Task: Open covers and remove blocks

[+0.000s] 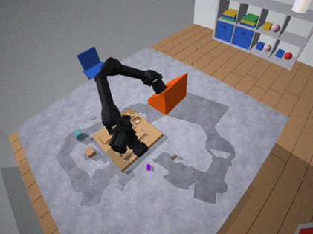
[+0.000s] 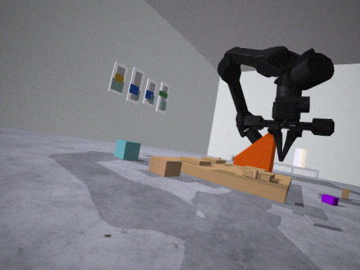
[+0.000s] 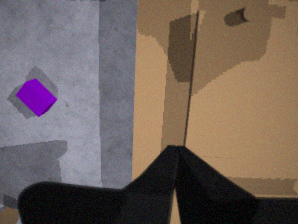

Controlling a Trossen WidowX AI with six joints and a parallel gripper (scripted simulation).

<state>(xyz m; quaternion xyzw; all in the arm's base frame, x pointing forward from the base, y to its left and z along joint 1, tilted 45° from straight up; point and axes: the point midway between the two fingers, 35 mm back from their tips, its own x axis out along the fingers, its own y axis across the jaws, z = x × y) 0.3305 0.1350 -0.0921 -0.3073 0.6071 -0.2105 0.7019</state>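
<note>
The gripper (image 3: 176,150) is being held above the puzzle board (image 3: 235,125), its fingers pressed together with nothing between them, tips pointing down clear of the board's surface in the exterior view. A dark seam is seen running away from the fingertips across the board. Off the board's edge, a purple block (image 3: 36,97) is lying on the grey mat (image 3: 75,60). A tan block (image 1: 90,151) and a teal cube (image 1: 78,134) are resting on the mat beside the board's other side.
</note>
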